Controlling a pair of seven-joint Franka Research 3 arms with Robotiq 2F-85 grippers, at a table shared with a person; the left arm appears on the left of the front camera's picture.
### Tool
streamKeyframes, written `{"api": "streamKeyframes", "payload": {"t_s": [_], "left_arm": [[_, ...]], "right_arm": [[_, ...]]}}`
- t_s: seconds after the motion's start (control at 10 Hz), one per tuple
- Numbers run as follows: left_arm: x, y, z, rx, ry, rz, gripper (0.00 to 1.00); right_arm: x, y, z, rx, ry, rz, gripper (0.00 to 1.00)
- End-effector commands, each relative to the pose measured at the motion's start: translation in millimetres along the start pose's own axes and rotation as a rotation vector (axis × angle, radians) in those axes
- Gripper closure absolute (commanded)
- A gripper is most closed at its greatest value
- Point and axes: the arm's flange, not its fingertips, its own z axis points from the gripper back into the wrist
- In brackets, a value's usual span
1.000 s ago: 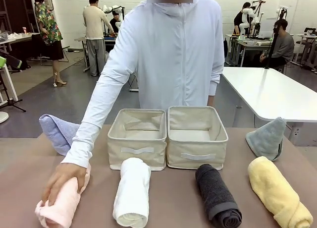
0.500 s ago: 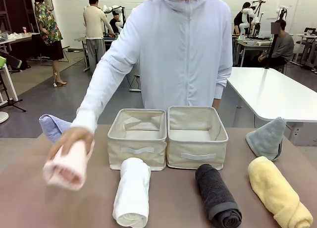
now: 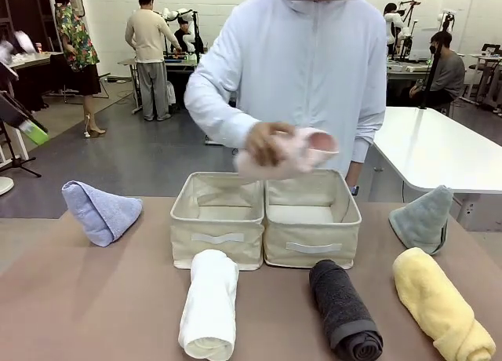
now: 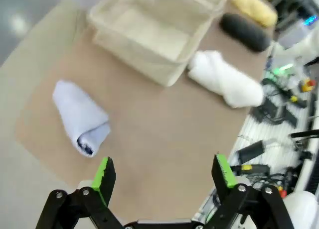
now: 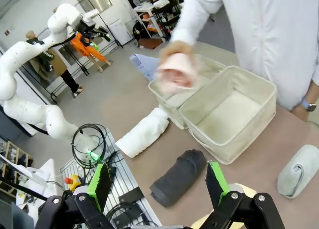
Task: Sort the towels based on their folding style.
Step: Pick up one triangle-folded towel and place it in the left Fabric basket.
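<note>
Carrying the pink rolled towel (image 3: 294, 153) over the beige bins (image 3: 265, 212), well ahead of the right claw (image 5: 158, 184), the person's hand (image 3: 263, 144) seems to be picking a bin for rolls, while that claw and the left claw (image 4: 164, 171) hang spread apart, empty.

four rolled towels (image 3: 209, 302), two cone towels (image 3: 102, 212), two bins (image 3: 235, 226)

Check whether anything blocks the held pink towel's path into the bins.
Nothing visible does. The person's hand holds the pink towel just above the two beige bins, whose tops are open and insides look bare.
</note>
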Motion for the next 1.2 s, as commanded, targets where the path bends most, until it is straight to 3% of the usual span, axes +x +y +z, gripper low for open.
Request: {"api": "streamKeyframes", "payload": {"t_s": [0.0,0.2,0.5,1.1], "left_arm": [[10.6,2.0,-42.1,0.033,0.249,0.163,0.0],[15.9,20.0,-76.6,0.078,0.355,0.282,0.0],[7.3,51.6,-109.5,0.143,0.395,0.405,0.0],[1.9,42.2,-115.8,0.118,0.396,0.373,0.0]], "right_arm": [[2.6,-1.8,-0.1,0.013,-0.018,0.017,0.0],[2.6,-1.8,-0.1,0.013,-0.018,0.017,0.0],[2.6,-1.8,-0.1,0.013,-0.018,0.017,0.0],[2.6,-1.8,-0.1,0.013,-0.018,0.017,0.0]]}}
